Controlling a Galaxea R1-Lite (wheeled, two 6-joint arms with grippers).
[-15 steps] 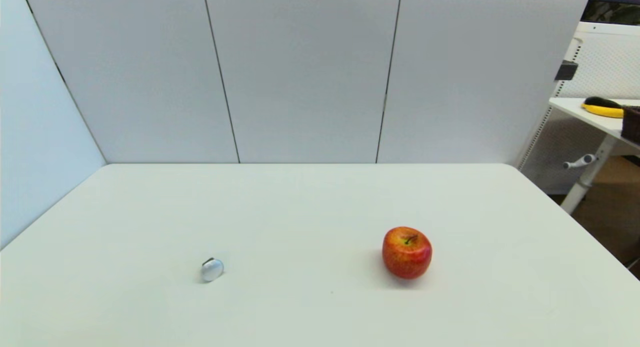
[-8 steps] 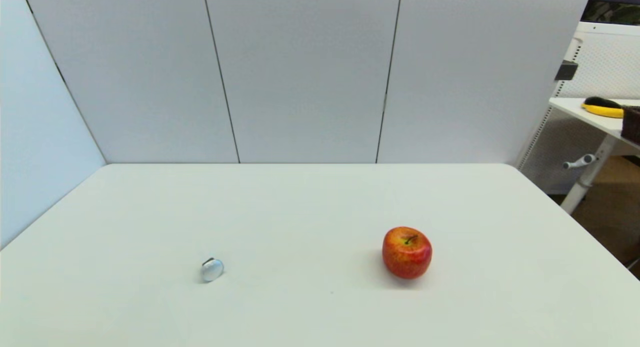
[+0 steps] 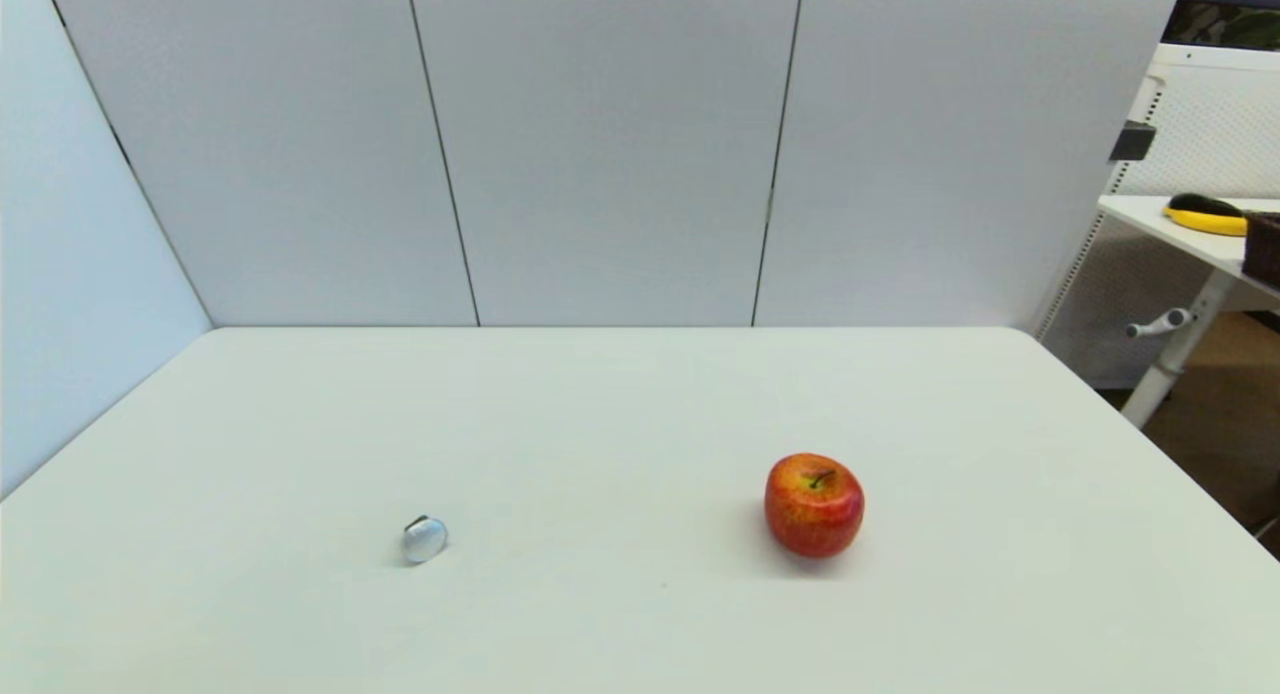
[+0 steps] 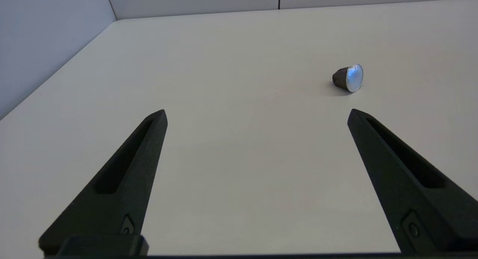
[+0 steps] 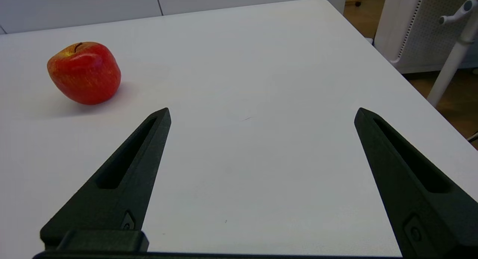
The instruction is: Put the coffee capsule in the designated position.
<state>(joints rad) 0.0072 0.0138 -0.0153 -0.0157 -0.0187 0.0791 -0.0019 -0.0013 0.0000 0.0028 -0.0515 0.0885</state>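
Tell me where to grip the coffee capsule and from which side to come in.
The coffee capsule lies on its side on the table, silver face toward the robot, dark tapered end away. Probably best from above with the open left gripper, fingers closing across the wide rim near the silver face; the taper could slip out.
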